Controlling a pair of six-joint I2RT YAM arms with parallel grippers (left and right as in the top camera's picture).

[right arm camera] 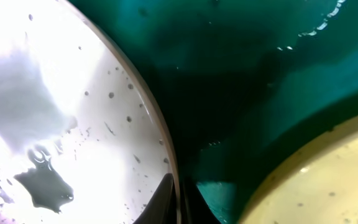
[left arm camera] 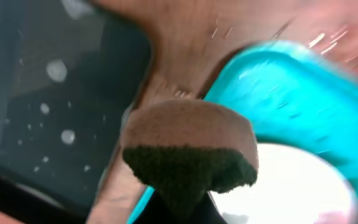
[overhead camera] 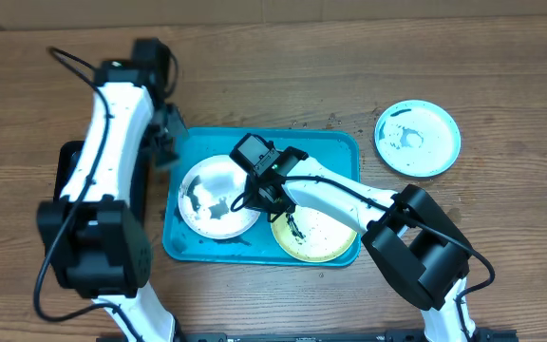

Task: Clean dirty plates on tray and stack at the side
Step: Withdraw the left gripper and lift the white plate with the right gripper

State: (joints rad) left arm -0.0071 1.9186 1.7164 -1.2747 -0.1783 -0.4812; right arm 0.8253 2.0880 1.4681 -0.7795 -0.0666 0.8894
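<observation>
Left gripper [overhead camera: 165, 141] squeezing sponge [left arm camera: 188, 149] by black tray [left arm camera: 42, 93], right gripper [right arm camera: 178, 202] pinching white plate [overhead camera: 207, 190] on tray [overhead camera: 330, 147], yellow plate [overhead camera: 323, 239] beside, blue plate [overhead camera: 418, 139] far right

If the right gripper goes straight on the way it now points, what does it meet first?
The right gripper would meet the rim of the white plate, which sits between its fingertips; past that, the floor of the blue tray. Depth is hard to judge.
</observation>
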